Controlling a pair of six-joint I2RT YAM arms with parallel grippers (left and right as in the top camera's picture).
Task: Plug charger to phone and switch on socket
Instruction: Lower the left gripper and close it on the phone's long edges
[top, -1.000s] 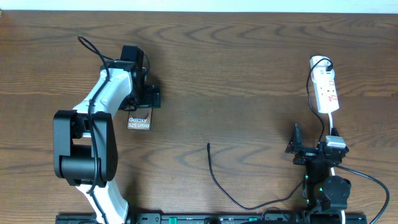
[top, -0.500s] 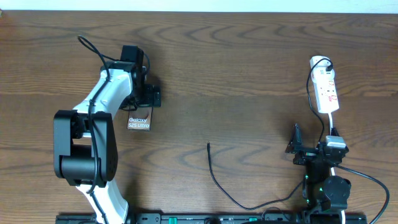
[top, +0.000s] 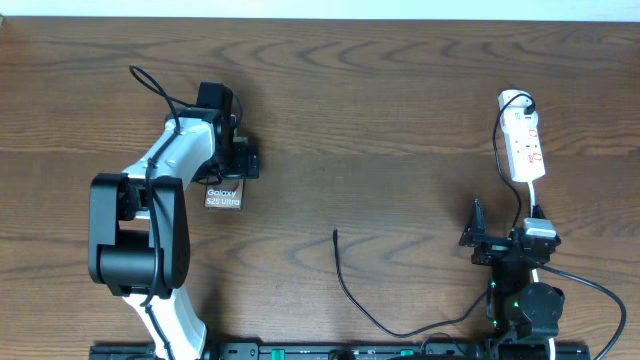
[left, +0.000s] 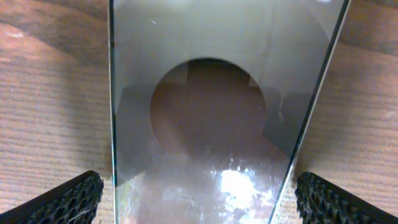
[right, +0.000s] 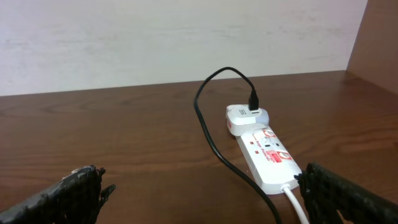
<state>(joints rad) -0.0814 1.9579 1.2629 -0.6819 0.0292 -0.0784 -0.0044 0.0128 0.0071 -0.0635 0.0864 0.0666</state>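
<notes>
The phone, dark with white "Galaxy" lettering, lies flat on the table at the left. In the left wrist view its glossy screen fills the frame. My left gripper is around the phone's middle. It is open, with its fingers on either side of the phone's edges and narrow gaps showing. The charger is a thin black cable, and its free tip lies at mid-table. The white socket lies at the far right. My right gripper is open and empty, short of the socket.
The black cable runs from a white adapter at the socket's far end, past my right arm and along the table's front edge. A white cord leaves the socket's near end. A pale wall stands behind the table.
My left arm has lowered slightly over the phone. The phone, the cable and the right arm have not moved.
</notes>
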